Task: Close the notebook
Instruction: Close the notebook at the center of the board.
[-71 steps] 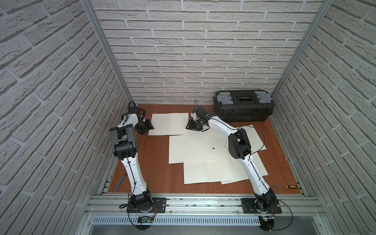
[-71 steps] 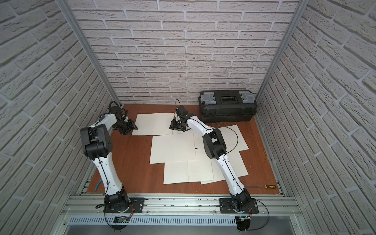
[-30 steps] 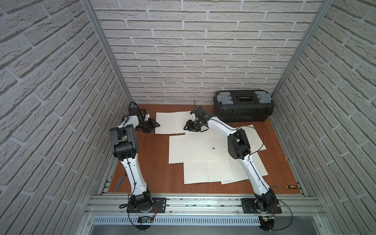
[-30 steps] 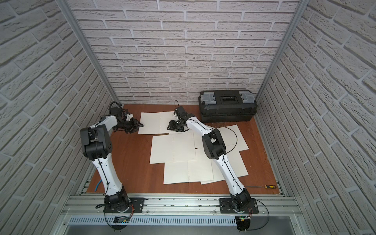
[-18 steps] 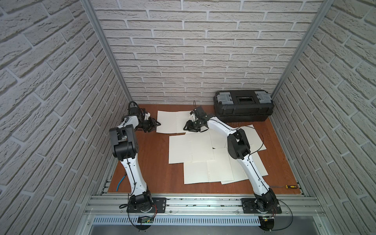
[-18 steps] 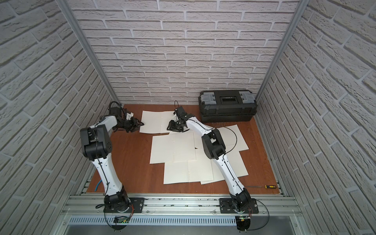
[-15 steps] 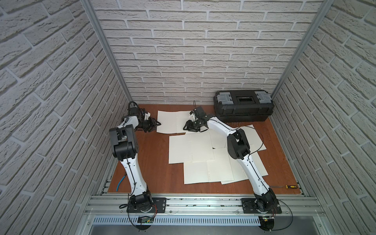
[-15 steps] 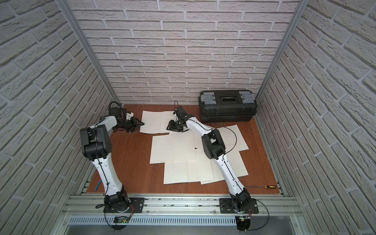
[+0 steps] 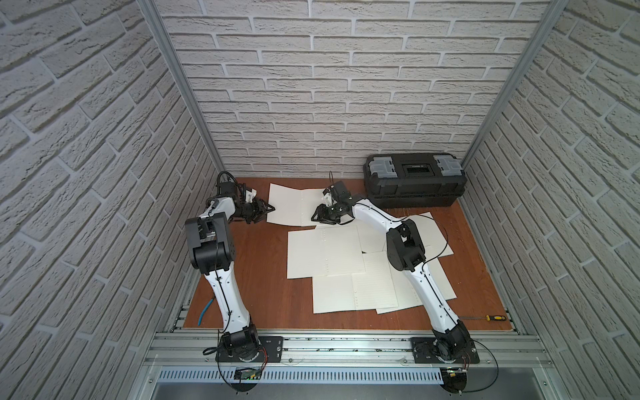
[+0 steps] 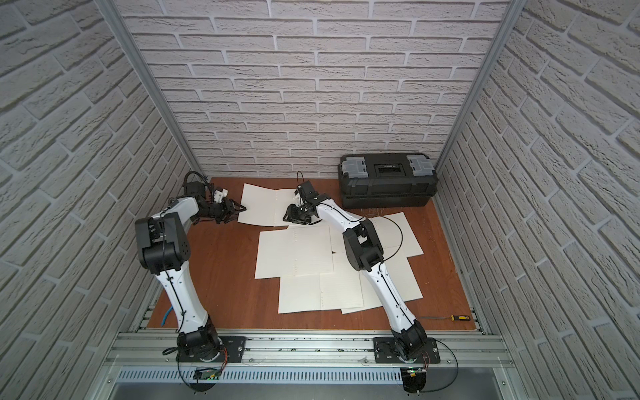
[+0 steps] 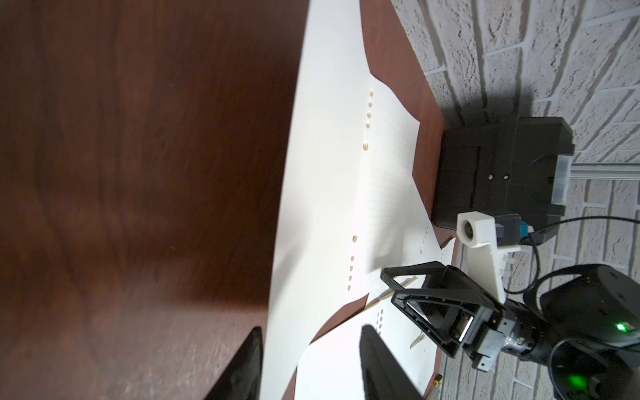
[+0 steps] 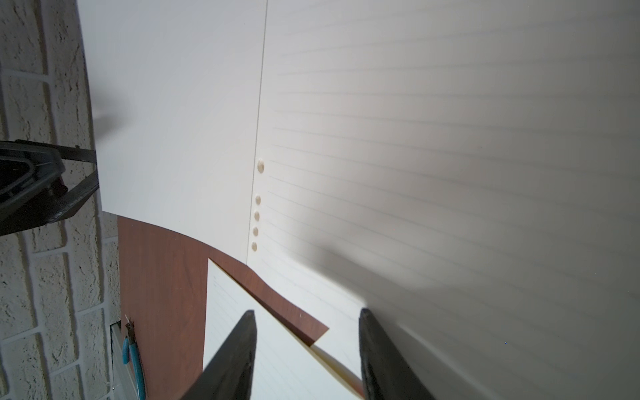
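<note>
Both top views: open cream lined notebook (image 9: pixel 294 204) (image 10: pixel 263 204) by the far edge of the brown wooden bench (image 9: pixel 256 277), its left side raised, between left end effector (image 9: pixel 268 209) and right end effector (image 9: pixel 320 218). Cover and binding not discernible.

Left wrist: jaws apart astride the outer page edge. Probably light and floppy, best pinched there.

Right wrist: jaws apart above lined paper, touching or not unclear.

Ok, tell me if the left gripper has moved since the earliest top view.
Yes. In a top view the left gripper has shifted toward the toolbox, and the notebook edge beside it has moved along with it.
</note>
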### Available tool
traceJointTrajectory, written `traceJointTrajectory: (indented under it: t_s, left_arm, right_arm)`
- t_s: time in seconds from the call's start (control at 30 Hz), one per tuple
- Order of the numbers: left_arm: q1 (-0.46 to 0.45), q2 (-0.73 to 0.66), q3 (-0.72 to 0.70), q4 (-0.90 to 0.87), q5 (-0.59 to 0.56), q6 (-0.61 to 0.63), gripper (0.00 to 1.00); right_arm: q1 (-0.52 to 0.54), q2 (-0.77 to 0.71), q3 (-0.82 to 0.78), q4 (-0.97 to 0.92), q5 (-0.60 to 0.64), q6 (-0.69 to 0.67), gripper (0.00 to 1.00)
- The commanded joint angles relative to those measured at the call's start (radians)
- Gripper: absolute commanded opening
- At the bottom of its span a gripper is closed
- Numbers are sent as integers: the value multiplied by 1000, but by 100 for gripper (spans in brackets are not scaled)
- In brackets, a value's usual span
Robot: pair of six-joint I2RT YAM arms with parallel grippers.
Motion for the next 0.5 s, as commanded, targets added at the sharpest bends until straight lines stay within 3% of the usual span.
traceJointTrajectory:
  t_s: [0.0,0.13,0.47]
  left_arm:
    - [-3,-33,-16,24,56,13,46]
    - [-7,-28,-7,3,37,24,46]
    - [-11,-26,5,-23,-5,33,18]
  right_arm:
    - [11,30,10,21,-11,8,48]
    - [11,29,10,22,-11,10,48]
    - [11,18,-13,36,-14,10,48]
